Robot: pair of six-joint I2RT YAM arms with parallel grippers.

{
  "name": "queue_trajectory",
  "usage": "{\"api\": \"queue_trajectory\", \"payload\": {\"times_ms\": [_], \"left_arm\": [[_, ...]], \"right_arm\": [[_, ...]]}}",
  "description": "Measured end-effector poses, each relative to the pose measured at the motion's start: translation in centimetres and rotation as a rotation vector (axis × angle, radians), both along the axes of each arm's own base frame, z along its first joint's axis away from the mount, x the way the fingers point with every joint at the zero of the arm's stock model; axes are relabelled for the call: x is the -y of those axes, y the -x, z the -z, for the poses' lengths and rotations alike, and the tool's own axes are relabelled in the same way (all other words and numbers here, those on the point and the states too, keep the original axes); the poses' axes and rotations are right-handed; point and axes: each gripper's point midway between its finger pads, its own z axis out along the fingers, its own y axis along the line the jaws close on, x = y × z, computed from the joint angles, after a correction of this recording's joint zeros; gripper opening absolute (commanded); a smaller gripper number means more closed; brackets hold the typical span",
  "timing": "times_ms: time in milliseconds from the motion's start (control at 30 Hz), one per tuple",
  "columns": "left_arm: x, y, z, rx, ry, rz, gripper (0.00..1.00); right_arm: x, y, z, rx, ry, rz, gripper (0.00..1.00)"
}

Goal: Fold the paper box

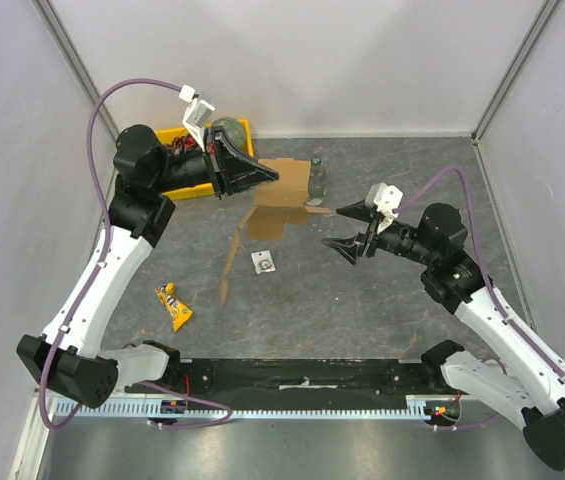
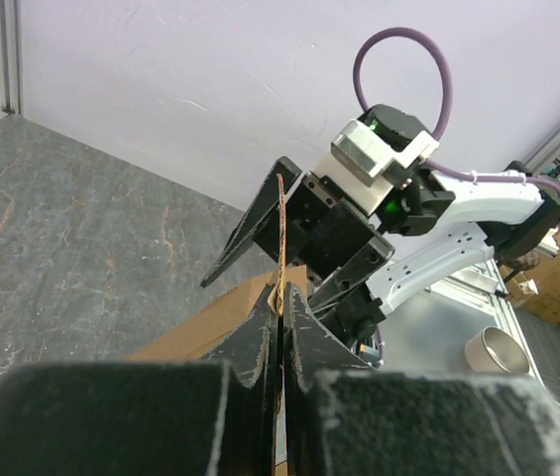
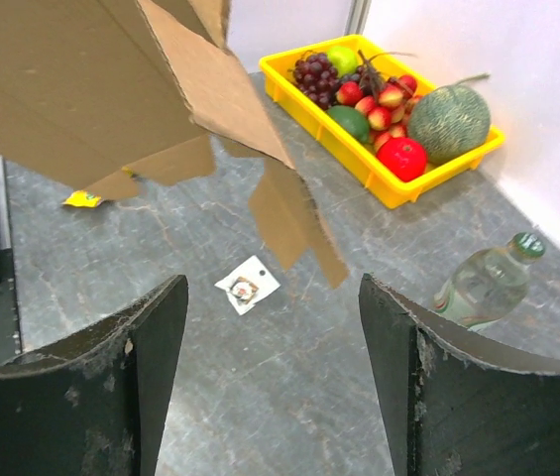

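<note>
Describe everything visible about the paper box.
The box is plain brown cardboard, an unfolded die-cut sheet with creased panels and notched flaps. It is held tilted above the table, one edge pinched between the shut left fingers. A long flap hangs down on the near side. The open right fingers stand apart from it.

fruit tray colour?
Yellow tray; it shows best in the right wrist view.

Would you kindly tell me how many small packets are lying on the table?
2: a yellow packet at the near left, and a white packet near the middle, beside the paper box's hanging flap. The box may hide others.
</note>
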Motion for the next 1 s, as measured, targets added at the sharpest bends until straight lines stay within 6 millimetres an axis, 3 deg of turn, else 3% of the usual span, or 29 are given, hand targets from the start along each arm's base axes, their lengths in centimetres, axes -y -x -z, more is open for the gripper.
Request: {"api": "queue_trajectory", "payload": {"times_ms": [267,533,800,1000], "left_arm": [[-0.3,0.8,-1.7,-0.027,0.025,0.007,0.02],[-0.3,1.2,-2.2,-0.067,0.042,0.023,0.02],[-0.3,1.8,-4.0,-0.076,0.095,0.042,0.02],[-0.4,2.5,-5.6,-0.077,0.143,0.064,0.02]], "right_arm": [[-0.5,-1.5,-1.4,0.126,-0.016,0.006,0.77],[-1.3,-1.5,-2.5,0.175,-0.06,-0.036,0.74],[-2.4,-1.0,-2.7,0.145,-0.14,-0.102,0.65],[-2.8,-0.8,-3.2,0.129,-0.197,-0.129,0.52]]}}
